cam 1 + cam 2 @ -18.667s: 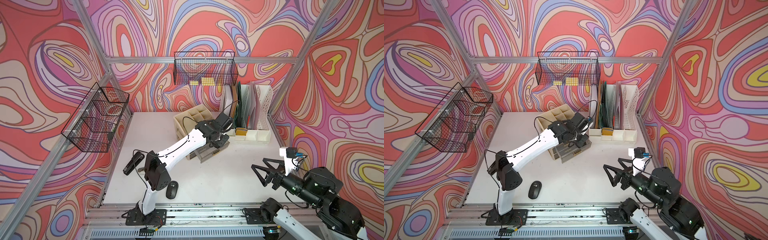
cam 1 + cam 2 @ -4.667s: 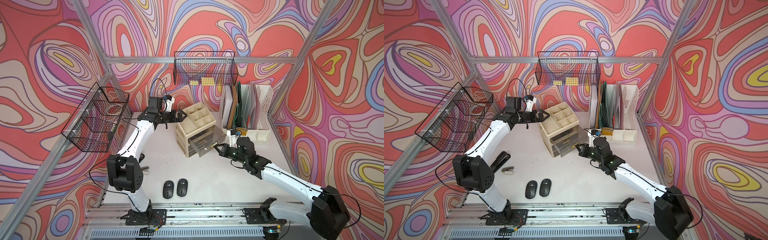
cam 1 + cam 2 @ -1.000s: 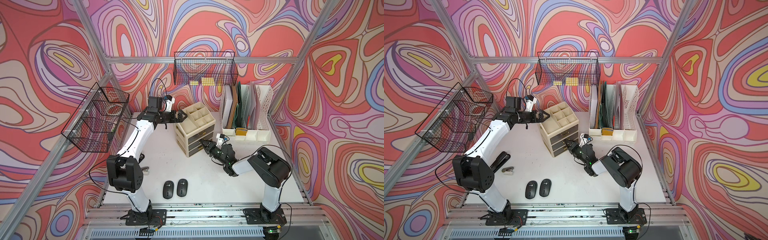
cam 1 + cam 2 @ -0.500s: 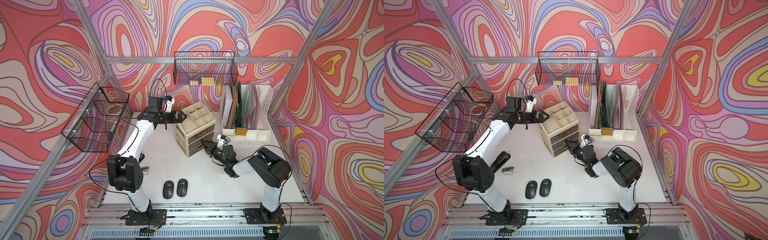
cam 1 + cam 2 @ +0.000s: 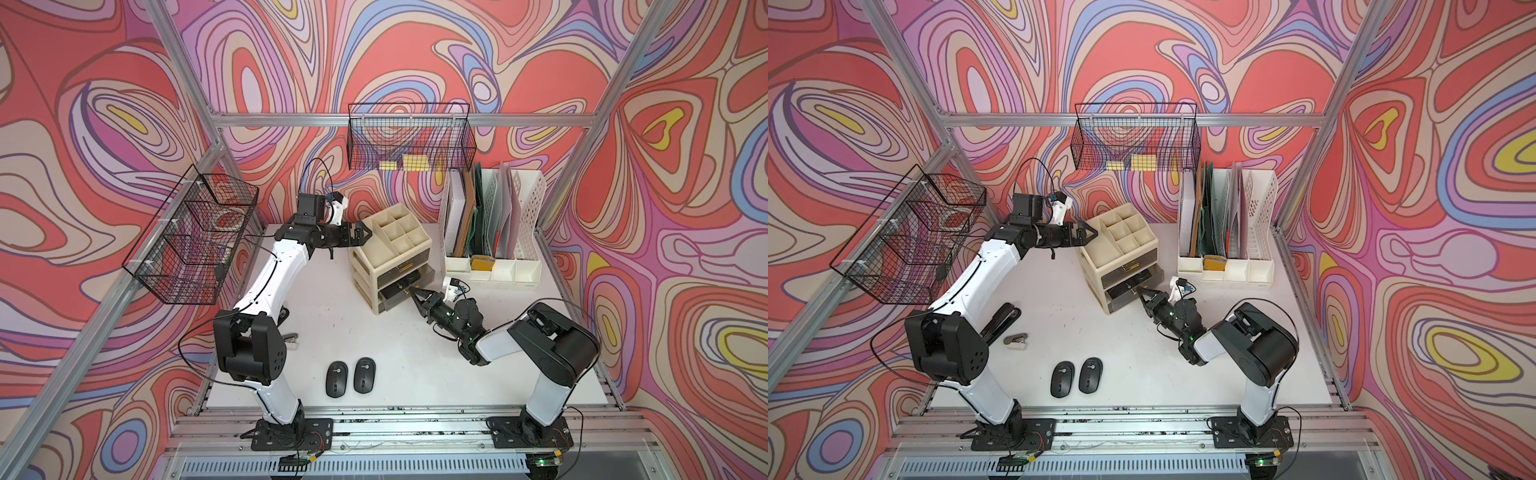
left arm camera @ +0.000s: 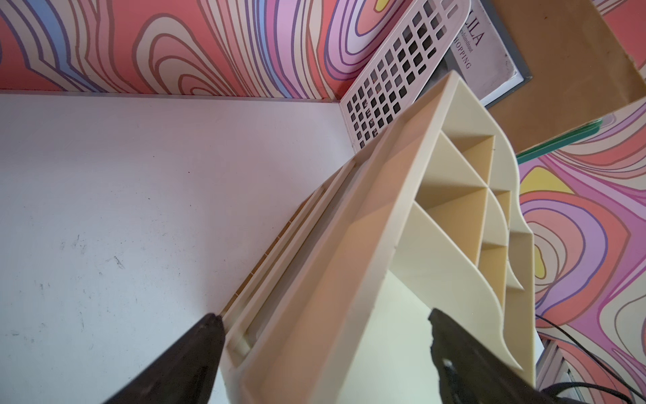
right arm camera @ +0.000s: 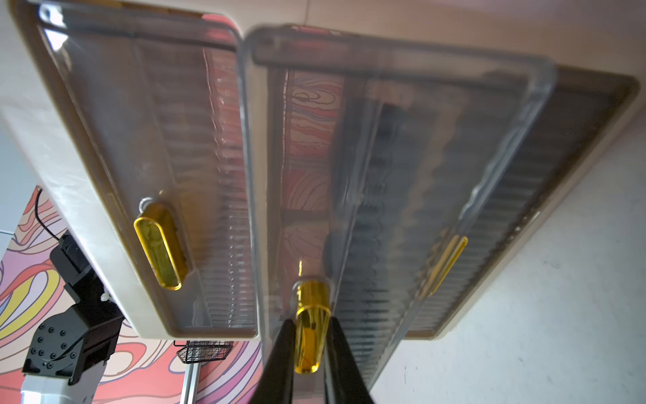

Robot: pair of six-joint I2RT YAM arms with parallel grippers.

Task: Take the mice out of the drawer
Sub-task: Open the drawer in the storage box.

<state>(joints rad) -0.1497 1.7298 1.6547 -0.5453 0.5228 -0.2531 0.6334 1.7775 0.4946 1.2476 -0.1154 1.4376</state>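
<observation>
Right gripper (image 7: 310,323) clamped on the drawer handle, left gripper (image 6: 323,316) spread wide at the organiser.

My right jaws are shut on the amber plastic handle (image 7: 309,304) of the clear ribbed plastic drawer (image 7: 402,140), which stands partly out of the cream plastic desk organiser (image 5: 365,266). My left jaws are open, straddling its top corner. Two small black oval wireless mice (image 5: 337,372) (image 5: 365,370) lie side by side on the white table (image 5: 415,395) near the front edge, well apart from both grippers. A dark rounded shape (image 5: 411,276) in the drawer, just behind the gripped handle, is probably another, though I cannot tell for sure. I judge them light, rigid and smooth-shelled, so liable to slip. I would pinch one across its narrow flanks at mid-body.
</observation>
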